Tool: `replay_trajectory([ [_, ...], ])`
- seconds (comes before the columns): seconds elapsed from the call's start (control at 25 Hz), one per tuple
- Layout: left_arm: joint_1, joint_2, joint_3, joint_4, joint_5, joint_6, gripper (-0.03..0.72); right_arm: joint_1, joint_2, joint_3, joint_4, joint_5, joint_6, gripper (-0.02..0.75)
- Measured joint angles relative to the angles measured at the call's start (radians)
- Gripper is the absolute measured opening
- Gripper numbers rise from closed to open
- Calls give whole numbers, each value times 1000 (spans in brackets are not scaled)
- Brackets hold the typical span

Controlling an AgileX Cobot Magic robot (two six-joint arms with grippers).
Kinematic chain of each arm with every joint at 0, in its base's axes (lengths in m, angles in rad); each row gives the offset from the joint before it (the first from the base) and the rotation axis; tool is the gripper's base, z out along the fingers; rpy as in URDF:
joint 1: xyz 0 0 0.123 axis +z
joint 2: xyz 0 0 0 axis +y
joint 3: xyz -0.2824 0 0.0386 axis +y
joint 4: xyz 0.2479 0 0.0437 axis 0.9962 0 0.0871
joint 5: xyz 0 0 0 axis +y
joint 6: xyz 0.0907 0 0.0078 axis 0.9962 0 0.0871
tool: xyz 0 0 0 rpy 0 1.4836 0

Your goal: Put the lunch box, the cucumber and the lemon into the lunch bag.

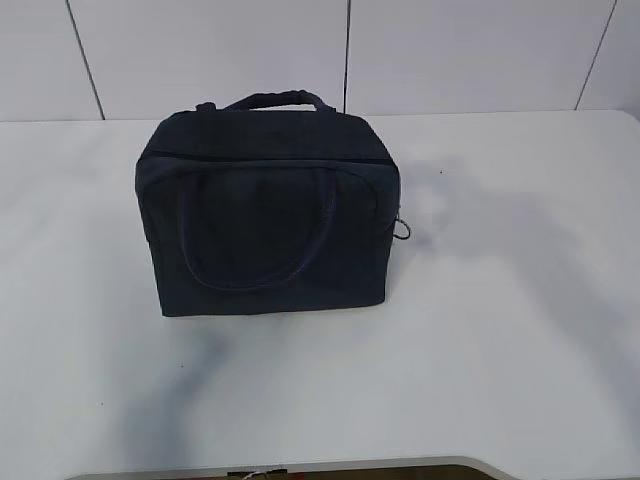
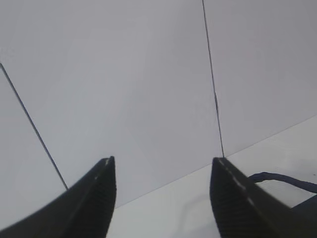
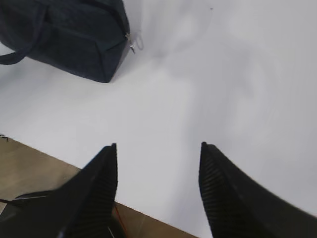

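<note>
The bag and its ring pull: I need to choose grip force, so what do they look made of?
Bag: dark navy woven fabric, matte, soft-looking; the handles droop and the sides sag slightly. Ring pull: looks like thin metal wire, small and greyish; too small to be sure.

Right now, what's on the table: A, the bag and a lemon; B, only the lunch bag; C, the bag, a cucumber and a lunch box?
B: the exterior view shows only the zipped lunch bag on the white table; no lemon, cucumber or box is visible.
</note>
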Motion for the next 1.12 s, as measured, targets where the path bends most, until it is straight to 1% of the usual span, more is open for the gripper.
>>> replay_trajectory([
  [0.12, 0, 0, 0, 0, -2, 0, 433, 0, -117, 78, -62, -24, 72, 428],
  [0.36, 0, 0, 0, 0, -2, 0, 432, 0, -356, 159, -185, -26, 164, 428],
  [0.48, 0, 0, 0, 0, -2, 0, 432, 0, -446, 209, -197, -26, 215, 428],
  [0.68, 0, 0, 0, 0, -2, 0, 432, 0, -590, 345, -201, -53, 273, 428],
  [0.88, 0, 0, 0, 0, -13, 0, 432, 0, -739, 477, -201, -94, 282, 428],
  [1.12, 0, 0, 0, 0, -45, 0, 432, 0, -917, 625, -203, -101, 288, 428],
])
